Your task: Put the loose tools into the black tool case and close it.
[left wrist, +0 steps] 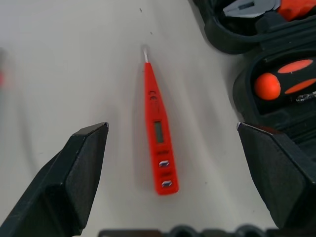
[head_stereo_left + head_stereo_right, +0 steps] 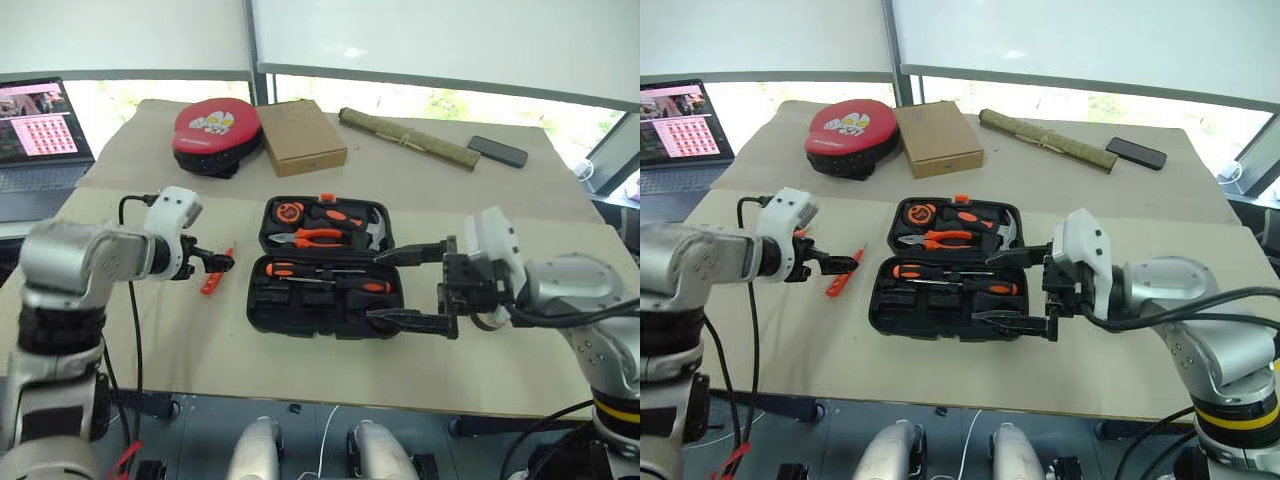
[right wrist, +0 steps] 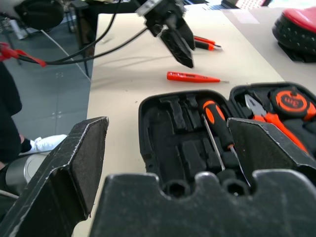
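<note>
The black tool case (image 2: pixel 262 300) lies open at the table's middle, with pliers, a hammer and a tape measure in its far half and black-and-orange screwdrivers (image 2: pixel 330 278) in the near half. A slim orange tester screwdriver (image 1: pixel 157 132) lies loose on the table just left of the case. My left gripper (image 2: pixel 222 263) hangs open right above it, a finger on each side, not touching. More orange-and-black loose tools (image 3: pixel 205 43) lie beyond that gripper. My right gripper (image 2: pixel 377 288) stands wide open over the case's right end, holding nothing.
At the back of the table are a red-and-black round pad (image 2: pixel 215 135), a brown cardboard box (image 2: pixel 303 137), an olive rolled bundle (image 2: pixel 405 138) and a dark phone (image 2: pixel 497 151). A laptop (image 2: pixel 40 130) sits off the far left. A cable hangs from my left wrist.
</note>
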